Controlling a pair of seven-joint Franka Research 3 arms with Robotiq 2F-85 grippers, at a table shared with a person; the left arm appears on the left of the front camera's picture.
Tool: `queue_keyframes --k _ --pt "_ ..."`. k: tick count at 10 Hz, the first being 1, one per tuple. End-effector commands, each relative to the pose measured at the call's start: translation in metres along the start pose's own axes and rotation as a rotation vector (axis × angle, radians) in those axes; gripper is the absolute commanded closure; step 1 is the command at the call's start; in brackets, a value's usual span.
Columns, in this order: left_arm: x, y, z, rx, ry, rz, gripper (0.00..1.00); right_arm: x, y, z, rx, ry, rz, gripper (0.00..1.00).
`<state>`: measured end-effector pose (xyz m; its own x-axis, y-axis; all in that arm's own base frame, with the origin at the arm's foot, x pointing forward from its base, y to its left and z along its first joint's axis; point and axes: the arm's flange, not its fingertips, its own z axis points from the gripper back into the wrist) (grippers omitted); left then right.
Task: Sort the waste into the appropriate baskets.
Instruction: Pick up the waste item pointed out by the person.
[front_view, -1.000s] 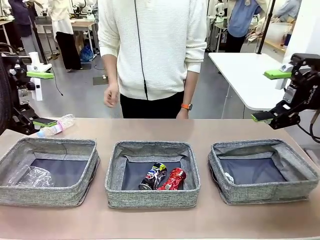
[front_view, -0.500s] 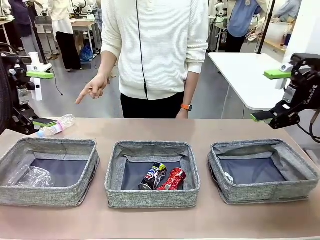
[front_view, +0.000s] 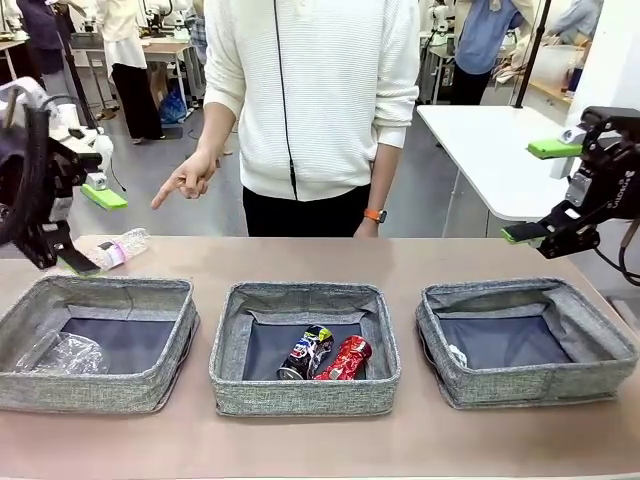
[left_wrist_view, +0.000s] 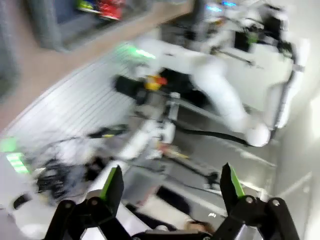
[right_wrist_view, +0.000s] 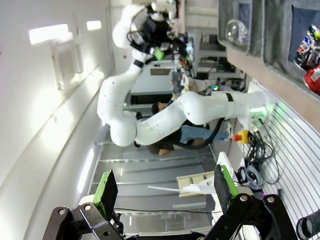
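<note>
In the front view, three grey woven baskets are seen in a row on the tan surface (front_view: 300, 255). The left basket (front_view: 40, 300) holds a crumpled clear plastic piece (front_view: 62, 352) in its lower left corner. In the middle basket (front_view: 305, 395) a dark printed can (front_view: 306, 352) lies just beside a crushed red can (front_view: 346, 358). A small white paper wad (front_view: 457, 355) sits in the right basket (front_view: 590, 350). One piece of waste is left outside: a clear plastic bottle (front_view: 112, 250) with a pink label, lying on its side at the left edge of the frame behind the left basket. The left gripper (front_view: 90, 232) hangs high above the table, its fingers spread and empty. The right gripper (front_view: 540, 190) is held high at the right of the frame, fingers spread, holding nothing. A person's hand (front_view: 190, 177) points down toward the bottle from the upper middle.

A round bottle on its side could roll away or be pushed off the far edge if the fingers close off-centre; the pointing hand nearby could also be brushed.

In the left wrist view, badly blurred, the spread green-padded fingers (left_wrist_view: 112, 182) are seen at the bottom, with a strip of the surface and a basket in the upper left.

In the right wrist view, the open fingers (right_wrist_view: 106, 189) rise from the bottom edge; the other white arm (right_wrist_view: 165, 117) crosses the middle, and baskets appear at the upper right. The room is a bright workshop with other tables behind.
</note>
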<state>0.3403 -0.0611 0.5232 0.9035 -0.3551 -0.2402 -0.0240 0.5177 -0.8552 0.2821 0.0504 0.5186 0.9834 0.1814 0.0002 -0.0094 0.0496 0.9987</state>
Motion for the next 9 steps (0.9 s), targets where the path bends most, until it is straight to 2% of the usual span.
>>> queue_keyframes --k 1,3,4,5,7,9 --pt "0.044 -0.001 0.057 0.676 -0.266 -0.311 0.0 0.001 0.005 -0.001 0.005 -0.009 0.005 0.0" --pt "0.071 -0.004 0.07 1.089 -0.388 -0.584 0.0 0.001 0.005 -0.001 0.005 -0.009 0.005 0.0" --pt "0.085 -0.004 0.07 1.284 -0.41 -0.63 0.0 0.001 0.005 -0.001 0.005 -0.009 0.005 0.0" --pt "0.098 -0.004 0.072 1.428 -0.382 -0.654 0.0 0.001 0.005 -0.001 0.005 -0.009 0.005 0.0" --pt "0.119 -0.014 0.085 1.601 -0.407 -0.731 0.0 0.001 0.005 -0.001 0.005 -0.009 0.005 0.0" --pt "0.128 -0.014 0.096 1.615 -0.413 -0.736 0.0 0.001 0.005 -0.001 0.005 -0.009 0.005 0.0"
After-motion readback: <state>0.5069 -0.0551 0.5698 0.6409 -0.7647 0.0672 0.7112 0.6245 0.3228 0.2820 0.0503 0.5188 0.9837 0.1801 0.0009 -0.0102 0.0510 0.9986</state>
